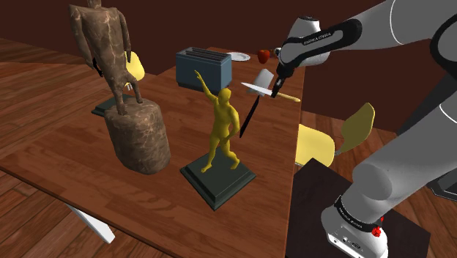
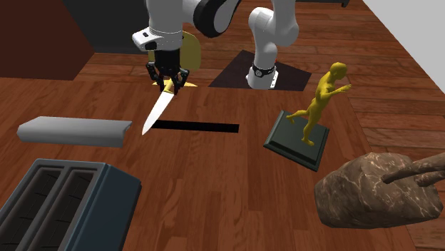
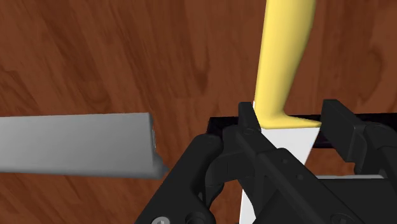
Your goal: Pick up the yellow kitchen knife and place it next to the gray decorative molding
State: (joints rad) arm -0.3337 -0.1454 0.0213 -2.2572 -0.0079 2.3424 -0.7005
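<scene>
Above the brown wooden desk (image 2: 214,164), your hand (image 2: 169,80) is clamped on the yellow knife (image 2: 157,113), up in the air close to the gray molding (image 2: 71,132), so bring it down slowly and lay it flat right beside the molding before you let go.

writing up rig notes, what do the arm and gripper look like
The arm is smooth, rounded white links with dark joints and black bands carrying small pale lettering. A small red knob sits near its base. The gripper is all black and blocky, with two fingers.
</scene>
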